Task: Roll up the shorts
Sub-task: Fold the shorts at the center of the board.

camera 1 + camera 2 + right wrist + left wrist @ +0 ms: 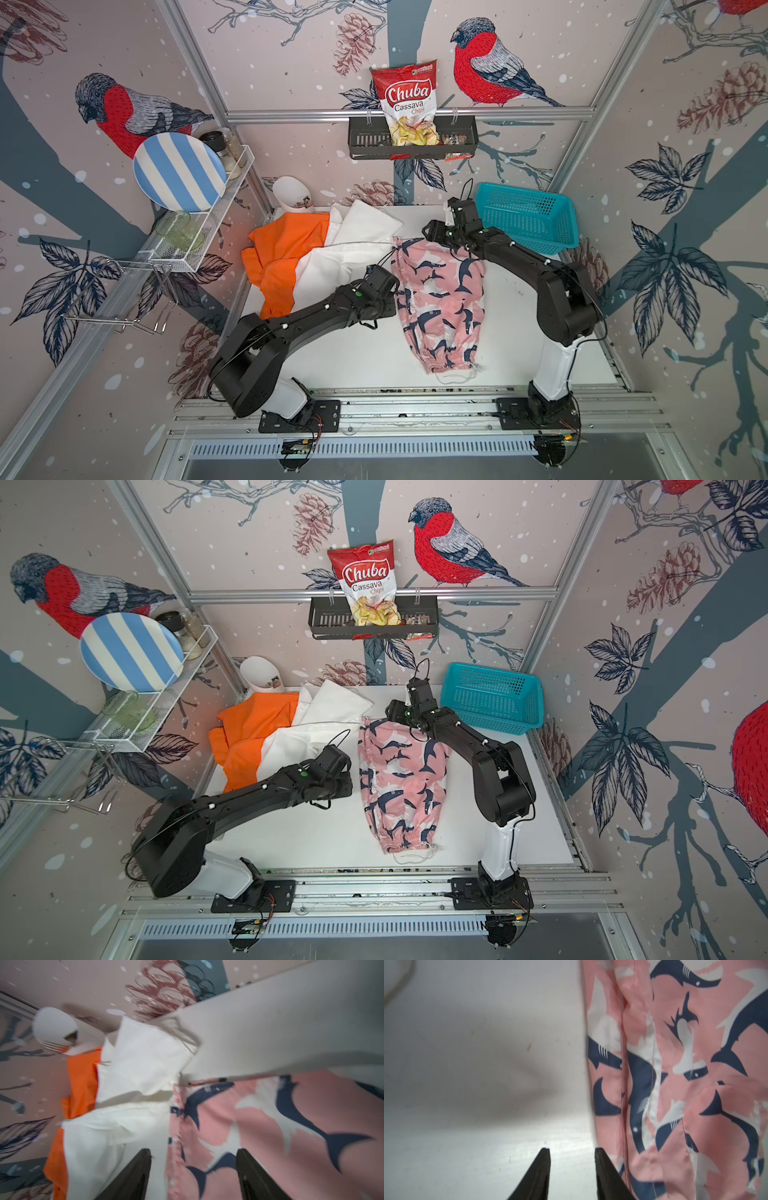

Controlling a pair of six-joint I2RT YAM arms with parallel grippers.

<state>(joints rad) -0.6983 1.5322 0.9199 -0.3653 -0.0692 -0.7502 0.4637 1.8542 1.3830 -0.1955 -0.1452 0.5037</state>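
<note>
Pink shark-print cloth shorts (pixel 440 299) lie unrolled.
At their edges, left fingers (pixel 537 1174) and right fingers (pixel 133 1176) gape empty; uneven grabs may skew rolling.

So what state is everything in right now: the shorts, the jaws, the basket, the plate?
pink shark shorts, laid out flat, not rolled
white shorts, crumpled, lying over the orange shorts
orange shorts, crumpled, partly covered
left jaws, open, empty, beside the pink shark shorts
right jaws, open, empty
teal basket, tilted, looks empty
striped plate, standing on edge in the wire rack
</note>
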